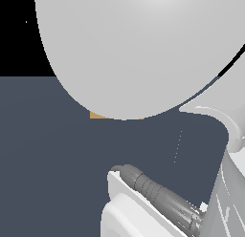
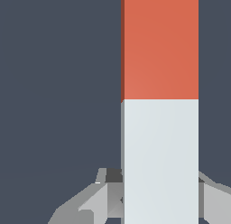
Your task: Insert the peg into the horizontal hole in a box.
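Arm: a big round grey part point(image 1: 129, 45) sits right up against the outside camera and hides most of that view.
Floor: dark blue-grey point(image 1: 48, 159), flat and plain.
Box: only a thin tan strip point(image 1: 99, 115) peeks out under the round arm part; its hole is hidden.
Peg: fills the wrist view point(image 2: 160, 105), orange-red half far from the hand, pale half near it.
Gripper: its grey fingers point(image 2: 97, 198) sit on both sides of the peg's pale half point(image 2: 160, 191), pressed against it and holding it.
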`<state>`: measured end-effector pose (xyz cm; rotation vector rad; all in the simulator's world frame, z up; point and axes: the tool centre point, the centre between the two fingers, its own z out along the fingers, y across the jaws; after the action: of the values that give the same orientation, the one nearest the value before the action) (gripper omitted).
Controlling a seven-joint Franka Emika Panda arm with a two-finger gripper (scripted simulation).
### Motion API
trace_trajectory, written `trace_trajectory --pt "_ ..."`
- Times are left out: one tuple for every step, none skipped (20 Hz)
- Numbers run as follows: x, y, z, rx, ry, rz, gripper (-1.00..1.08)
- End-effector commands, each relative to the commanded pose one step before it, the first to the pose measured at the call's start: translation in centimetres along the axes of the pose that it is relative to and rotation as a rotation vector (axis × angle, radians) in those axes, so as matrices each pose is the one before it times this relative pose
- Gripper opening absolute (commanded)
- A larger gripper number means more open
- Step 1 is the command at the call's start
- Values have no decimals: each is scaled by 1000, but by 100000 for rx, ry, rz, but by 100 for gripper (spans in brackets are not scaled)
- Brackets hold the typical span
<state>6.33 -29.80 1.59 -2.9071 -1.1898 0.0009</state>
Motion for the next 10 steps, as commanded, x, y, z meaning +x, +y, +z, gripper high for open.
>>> trace_trajectory --pt "339 -190 -85 -12 22 -763 -100" --pt "245 -157 -66 -1 0 -614 -100" --pt "316 -203 -85 -1 0 -790 -100" --pt "383 -247 -103 -1 0 -959 -100" --pt "451 -291 -121 -1 0 -1128 -100" --pt "516 -334 -139 -2 0 -1292 -100" --pt "579 -375 -156 -2 0 -1452 -100" --pt "641 -417 -173 -2 0 -1609 -100" --pt "702 -457 -190 -3 0 -1763 -100" --pt "762 -497 -206 -3 0 -1914 -100"
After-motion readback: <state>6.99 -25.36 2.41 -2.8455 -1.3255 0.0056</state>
